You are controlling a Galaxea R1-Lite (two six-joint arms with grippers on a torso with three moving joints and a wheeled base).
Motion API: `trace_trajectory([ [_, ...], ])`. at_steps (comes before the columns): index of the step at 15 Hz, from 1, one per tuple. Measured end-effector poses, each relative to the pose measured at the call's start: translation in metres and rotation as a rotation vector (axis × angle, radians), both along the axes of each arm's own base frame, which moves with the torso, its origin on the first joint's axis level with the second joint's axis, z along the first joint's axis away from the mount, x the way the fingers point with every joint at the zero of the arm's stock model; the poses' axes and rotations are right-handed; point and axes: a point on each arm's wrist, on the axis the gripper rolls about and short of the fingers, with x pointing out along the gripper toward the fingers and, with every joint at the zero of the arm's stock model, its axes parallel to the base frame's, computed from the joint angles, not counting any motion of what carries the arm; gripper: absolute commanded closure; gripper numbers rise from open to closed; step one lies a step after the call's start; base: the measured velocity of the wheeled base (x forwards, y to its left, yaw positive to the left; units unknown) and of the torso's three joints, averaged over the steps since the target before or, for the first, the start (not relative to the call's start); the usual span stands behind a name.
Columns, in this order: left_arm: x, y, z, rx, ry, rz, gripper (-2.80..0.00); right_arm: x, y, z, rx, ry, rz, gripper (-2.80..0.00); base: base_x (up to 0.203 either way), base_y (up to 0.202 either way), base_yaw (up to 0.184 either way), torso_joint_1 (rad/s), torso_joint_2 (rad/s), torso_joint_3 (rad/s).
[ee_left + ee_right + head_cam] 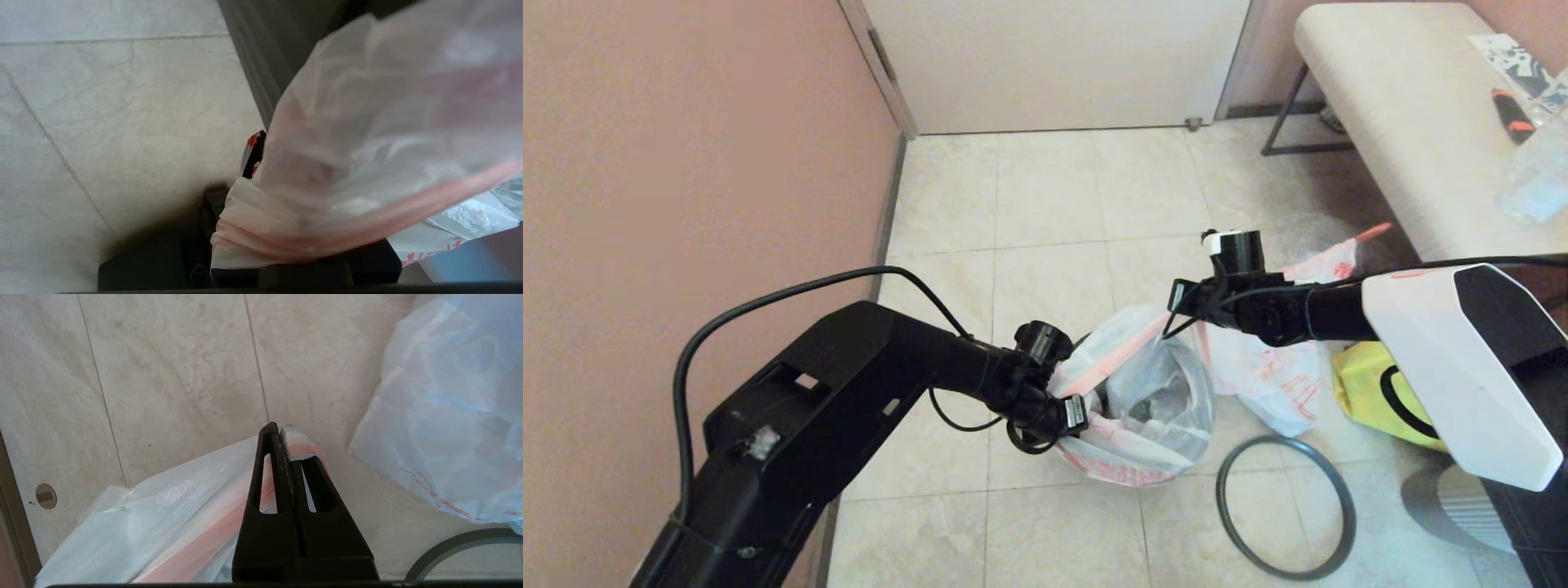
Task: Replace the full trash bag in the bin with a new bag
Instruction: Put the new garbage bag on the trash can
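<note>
Left gripper [1068, 408]: clamped on bunched edge of the new bag [1143, 384], at the bin's near-left side.
Right gripper [1181, 314]: fingers pressed together on the pink-orange edge band [261, 490], opposite side.
New bag: stretched open between both grippers, draped over the bin [265, 69].
Full trash bag [1282, 367]: on floor, just right of the bin.
Hoop [1286, 506]: flat on tiles, near right.

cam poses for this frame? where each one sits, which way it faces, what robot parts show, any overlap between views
Head view: on the robot's head, facing forward and down at the tiled floor; both arms show, left gripper and right gripper pinching the new bag over the bin.
Left wrist view: behind the left fingers, facing the floor; dark gripper body under the bunched new bag.
Right wrist view: behind the right gripper, facing the floor; fingers closed on the bag's edge.
Shared: head and right wrist both show the hoop and the full trash bag.
</note>
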Motion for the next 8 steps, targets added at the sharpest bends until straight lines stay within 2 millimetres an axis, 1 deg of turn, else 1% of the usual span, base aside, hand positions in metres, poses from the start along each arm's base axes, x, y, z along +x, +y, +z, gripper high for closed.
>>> trace_trajectory([
  [5,-0.002,0.000,0.000,-0.010,0.007,-0.023,0.00,0.005,0.004,-0.020,0.000,0.027,0.022,0.00,0.000,0.000,0.000,0.000,0.00,0.000],
  [8,-0.002,0.000,0.002,-0.015,0.006,-0.025,0.00,0.007,0.007,-0.026,0.005,0.027,0.037,0.00,0.000,0.000,0.000,0.000,0.00,0.000],
])
